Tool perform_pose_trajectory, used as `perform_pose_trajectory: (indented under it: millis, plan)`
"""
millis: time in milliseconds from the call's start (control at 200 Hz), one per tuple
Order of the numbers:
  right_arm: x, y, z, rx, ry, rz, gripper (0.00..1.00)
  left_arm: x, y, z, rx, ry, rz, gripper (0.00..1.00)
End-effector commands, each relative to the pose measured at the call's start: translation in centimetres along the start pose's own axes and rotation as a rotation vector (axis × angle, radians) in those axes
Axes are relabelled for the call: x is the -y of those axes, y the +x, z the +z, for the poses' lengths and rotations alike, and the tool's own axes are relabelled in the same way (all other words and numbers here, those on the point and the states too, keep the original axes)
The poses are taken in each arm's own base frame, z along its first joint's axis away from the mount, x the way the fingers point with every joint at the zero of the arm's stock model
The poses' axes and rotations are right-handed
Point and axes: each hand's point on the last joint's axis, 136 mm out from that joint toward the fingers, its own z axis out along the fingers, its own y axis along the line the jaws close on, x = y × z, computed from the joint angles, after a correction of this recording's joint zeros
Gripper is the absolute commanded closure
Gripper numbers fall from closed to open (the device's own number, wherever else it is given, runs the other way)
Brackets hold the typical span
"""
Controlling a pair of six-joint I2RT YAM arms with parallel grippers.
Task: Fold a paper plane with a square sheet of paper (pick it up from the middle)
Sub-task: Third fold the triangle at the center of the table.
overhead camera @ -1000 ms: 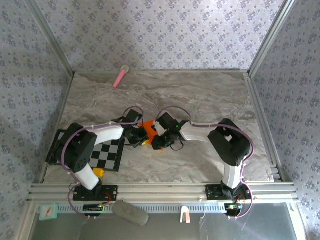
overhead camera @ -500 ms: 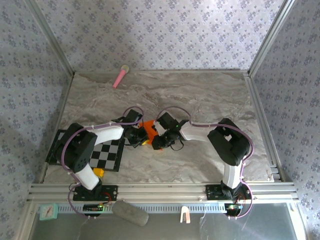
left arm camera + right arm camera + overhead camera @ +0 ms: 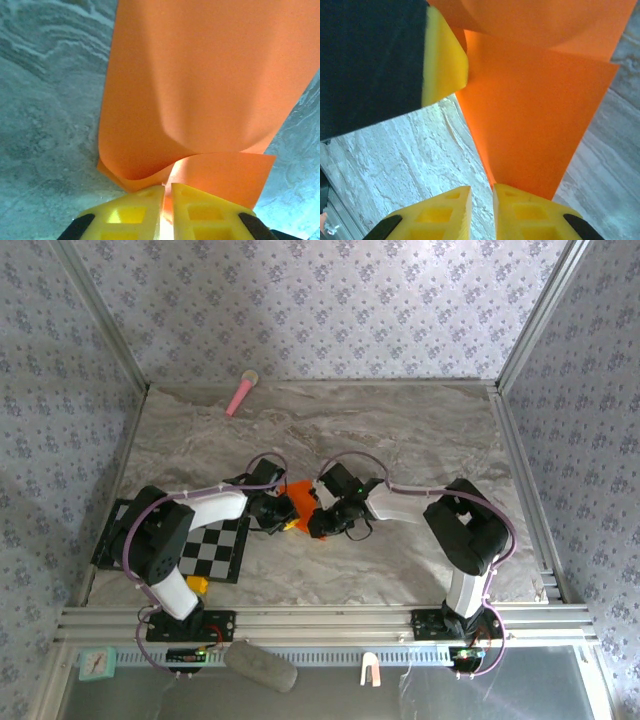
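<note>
Paper, bright orange: the square sheet of paper (image 3: 200, 90) curls just above the marbled desk (image 3: 420, 430), between my two hands; my left hand (image 3: 167, 192) is narrow, pinching its lower edge; my right hand (image 3: 481, 192) is narrow too, with a paper corner at its fingers; whether it grips, I cannot tell.

Probably a lab test cell: silver aluminium frame rails (image 3: 300, 620) enclosing grey marble-patterned tabletop (image 3: 420, 430), lilac floral wall panels (image 3: 330, 310) surrounding.
</note>
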Motion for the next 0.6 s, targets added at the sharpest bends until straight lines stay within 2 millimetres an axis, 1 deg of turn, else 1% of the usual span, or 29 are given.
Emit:
perform_pose_trajectory:
  millis: [0,245,460,595]
  plan:
    - [0.3,1.4,0.1,-0.048,0.003,0.041,0.81,-1.6,0.3,0.6,-0.014,-0.063,-0.002,0.83]
    - [0.5,2.0,0.8,-0.073,0.0,0.051,0.81,-1.5,0.4,0.6,-0.017,-0.057,0.001,0.79]
    - [0.8,2.5,1.2,-0.097,0.0,0.064,0.81,-0.9,0.4,0.5,-0.016,-0.032,0.007,0.75]
    - [0.9,2.6,1.3,-0.103,0.004,0.068,0.81,-0.5,0.3,0.3,-0.014,-0.019,0.01,0.73]
